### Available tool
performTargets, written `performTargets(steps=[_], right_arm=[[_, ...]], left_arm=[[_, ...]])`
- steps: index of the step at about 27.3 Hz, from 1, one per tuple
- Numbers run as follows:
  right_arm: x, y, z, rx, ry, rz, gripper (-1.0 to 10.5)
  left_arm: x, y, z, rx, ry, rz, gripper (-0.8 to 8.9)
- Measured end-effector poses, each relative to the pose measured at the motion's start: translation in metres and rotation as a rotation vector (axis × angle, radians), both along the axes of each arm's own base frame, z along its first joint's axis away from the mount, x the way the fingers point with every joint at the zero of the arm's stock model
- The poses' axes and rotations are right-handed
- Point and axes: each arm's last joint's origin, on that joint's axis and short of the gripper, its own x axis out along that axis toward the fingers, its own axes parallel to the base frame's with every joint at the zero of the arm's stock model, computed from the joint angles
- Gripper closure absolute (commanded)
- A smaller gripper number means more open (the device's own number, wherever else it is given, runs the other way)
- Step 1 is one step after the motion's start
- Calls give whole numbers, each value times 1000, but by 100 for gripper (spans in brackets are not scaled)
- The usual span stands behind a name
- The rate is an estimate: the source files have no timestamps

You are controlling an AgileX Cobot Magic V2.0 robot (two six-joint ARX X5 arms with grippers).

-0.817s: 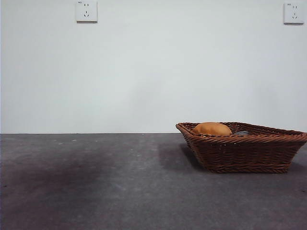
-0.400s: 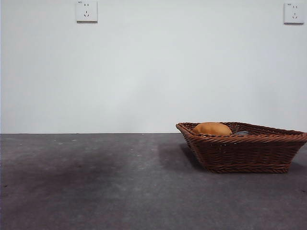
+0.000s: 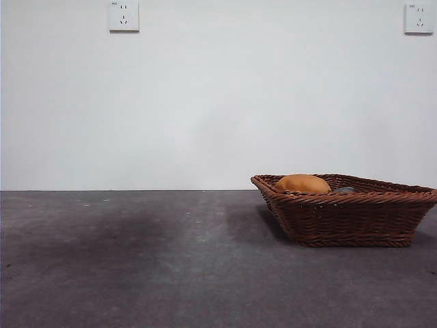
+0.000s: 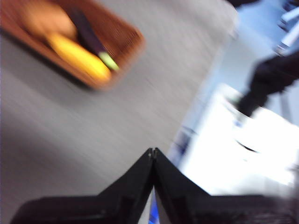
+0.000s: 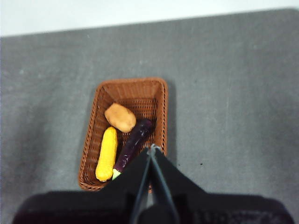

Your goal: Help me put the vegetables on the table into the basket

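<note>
The brown wicker basket (image 3: pixel 348 210) stands on the dark grey table (image 3: pixel 136 266) at the right. In the right wrist view the basket (image 5: pixel 154 88) holds the yellow corn (image 5: pixel 107 154), the purple eggplant (image 5: pixel 132 145) and the orange-brown potato (image 5: pixel 120 117). From the front only the potato (image 3: pixel 302 184) rises above the rim. My right gripper (image 5: pixel 152 149) is shut and empty, high above the basket. My left gripper (image 4: pixel 153 151) is shut and empty, high and off to the side; its blurred view shows the basket (image 4: pixel 128 32) with the corn (image 4: pixel 77 56), eggplant (image 4: pixel 88 35) and potato (image 4: pixel 44 16).
A white wall with two sockets (image 3: pixel 123 15) stands behind the table. The table's edge and bright floor (image 4: pixel 243 154) show in the left wrist view. No arm shows in the front view.
The faint shadow on the table's left has faded slightly. The basket and potato have not moved.
</note>
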Motion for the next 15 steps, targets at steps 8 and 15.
performTargets(steps=[8, 15], right_arm=[[69, -1, -30, 4, 185, 0, 946], [125, -3, -59, 5, 260, 0, 946]], left_arm=[[11, 42, -65, -165, -565, 265, 817], [-4, 70, -176, -185, -687, 612, 817]])
